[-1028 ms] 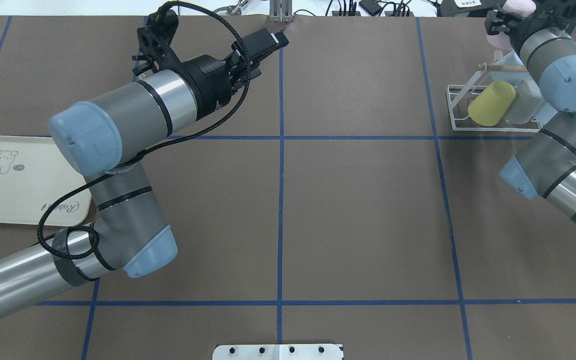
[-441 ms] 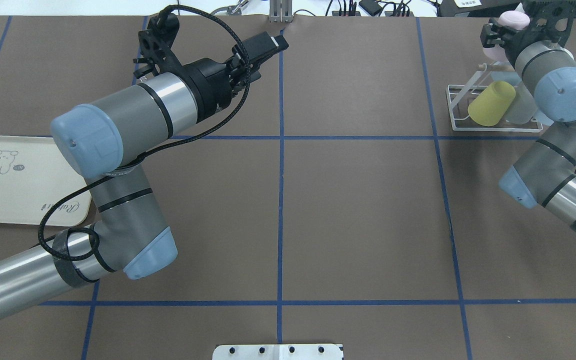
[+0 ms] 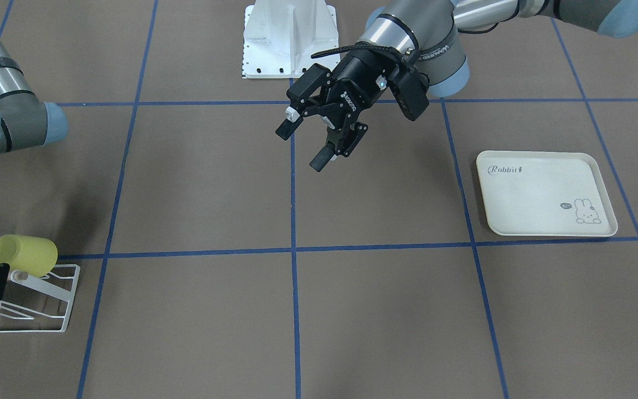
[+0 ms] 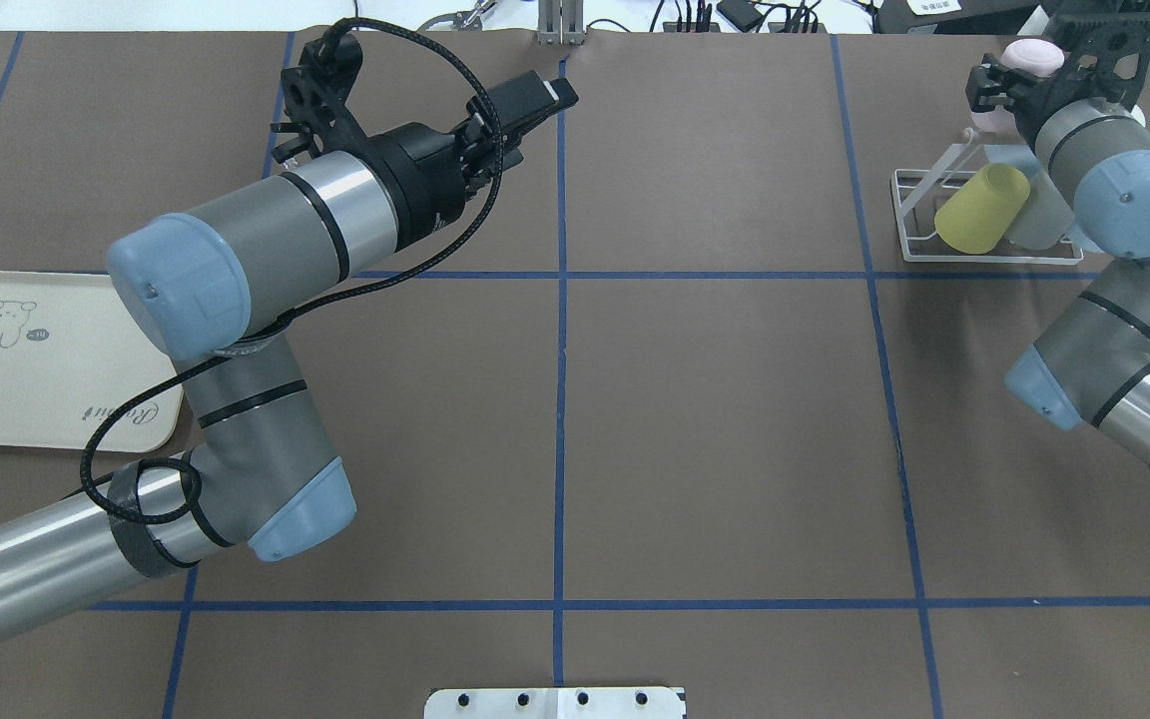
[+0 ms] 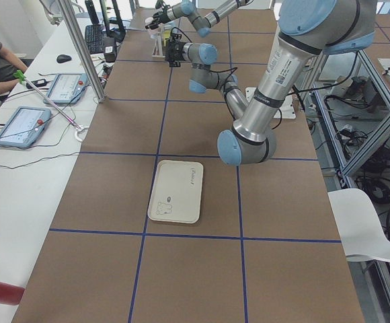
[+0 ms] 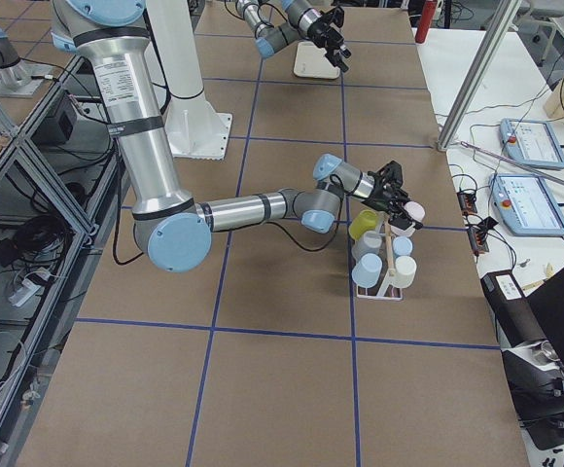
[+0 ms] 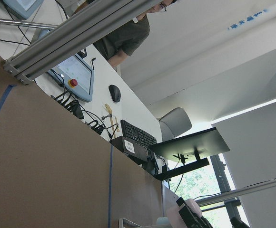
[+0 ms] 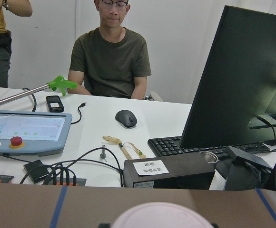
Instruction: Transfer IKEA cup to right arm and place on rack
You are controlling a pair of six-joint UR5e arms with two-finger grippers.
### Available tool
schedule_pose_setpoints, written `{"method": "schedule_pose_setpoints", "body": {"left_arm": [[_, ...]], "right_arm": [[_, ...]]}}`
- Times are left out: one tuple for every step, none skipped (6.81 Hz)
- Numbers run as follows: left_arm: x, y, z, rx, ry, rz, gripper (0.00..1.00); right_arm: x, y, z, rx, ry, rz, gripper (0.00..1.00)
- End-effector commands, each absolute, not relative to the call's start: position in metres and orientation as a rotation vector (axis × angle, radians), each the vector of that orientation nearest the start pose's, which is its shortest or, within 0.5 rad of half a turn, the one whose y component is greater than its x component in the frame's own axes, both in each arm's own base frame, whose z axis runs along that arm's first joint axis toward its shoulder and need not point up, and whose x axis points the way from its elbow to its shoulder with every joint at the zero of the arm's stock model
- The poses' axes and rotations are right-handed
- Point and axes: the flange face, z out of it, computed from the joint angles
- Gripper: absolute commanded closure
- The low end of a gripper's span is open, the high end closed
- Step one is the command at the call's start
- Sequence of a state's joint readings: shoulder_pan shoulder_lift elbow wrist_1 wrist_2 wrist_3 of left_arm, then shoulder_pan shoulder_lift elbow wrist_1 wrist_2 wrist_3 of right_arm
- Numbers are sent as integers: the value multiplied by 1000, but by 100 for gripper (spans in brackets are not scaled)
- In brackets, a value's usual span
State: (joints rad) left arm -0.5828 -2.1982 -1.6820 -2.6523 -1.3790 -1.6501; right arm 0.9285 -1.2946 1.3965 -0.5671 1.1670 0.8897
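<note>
Across the table in the front-facing view, the left claw [image 3: 302, 147] hangs spread wide above the brown surface [image 3: 385, 310]. Overhead, the right claw [image 4: 1006, 82] pinches a pink cup [image 4: 1031, 52] over the far end of the white wire rack [image 4: 909, 215] — a yellow cup [image 4: 979, 205] leans on its prongs. From the right side, the pink cup sits close by the wooden dowel [image 6: 390, 255]; I cannot tell if they touch. At the right wrist camera's bottom edge — its pale rim.

Straight ahead of the right gripper [image 4: 1012, 72], past the brown table's [image 4: 735, 429] far edge, a white desk [image 8: 95, 142] carries a dark monitor [image 8: 242, 80], keyboard [image 8: 171, 145], mouse [image 8: 126, 118] and touch panel [image 8: 24, 130]. A person [image 8: 110, 61] sits behind it against a white wall [image 8: 176, 28]. Ahead of the left gripper [image 3: 301, 148], a window [image 7: 195, 183] shows daylit green leaves
</note>
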Motion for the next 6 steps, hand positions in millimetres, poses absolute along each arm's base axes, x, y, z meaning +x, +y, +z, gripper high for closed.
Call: {"method": "schedule_pose_setpoints", "body": {"left_arm": [[426,-464,123,596,1761,-639,0],[426,-464,123,596,1761,-639,0],[427,-463,123,595,1761,-638,0],[426,-464,123,596,1761,-639,0],[426,-464,123,596,1761,-639,0],[427,-463,123,595,1763,-638,0]], "right_arm": [[-248,-608,481,1043,-506,434,100],[-252,-608,481,1042,-509,431,100],[-251,-605,485,1037,-506,430,100],[-251,-605,483,1038,-513,436,92],[-252,-605,488,1032,-507,433,1],[-252,-604,482,1039,-513,427,0]]}}
